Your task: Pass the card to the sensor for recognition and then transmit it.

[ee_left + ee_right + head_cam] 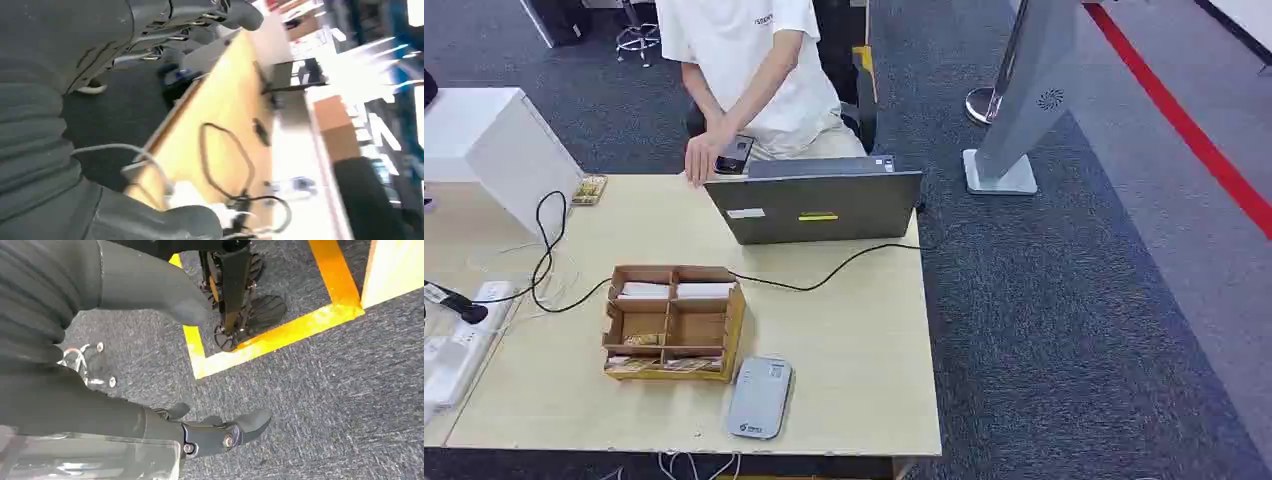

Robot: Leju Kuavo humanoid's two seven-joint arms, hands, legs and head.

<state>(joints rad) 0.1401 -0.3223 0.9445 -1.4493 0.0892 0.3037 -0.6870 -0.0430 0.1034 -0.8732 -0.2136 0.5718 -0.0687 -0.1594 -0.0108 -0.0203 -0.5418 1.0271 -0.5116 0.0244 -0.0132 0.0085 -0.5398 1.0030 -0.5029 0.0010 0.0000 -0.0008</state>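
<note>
A wooden card box with several compartments stands on the light wooden table. White cards lie in its far compartments and printed cards in its near ones. Just to the box's right, near the front edge, lies the flat grey card sensor. My left hand hangs beside the table's left end, fingers and thumb apart, holding nothing. My right hand hangs over the carpet, thumb apart from the fingers, with nothing in it.
A grey laptop stands at the table's far edge, a black cable running from it past the box. A person sits behind it holding a phone. A white box and power strip lie left. Yellow floor tape.
</note>
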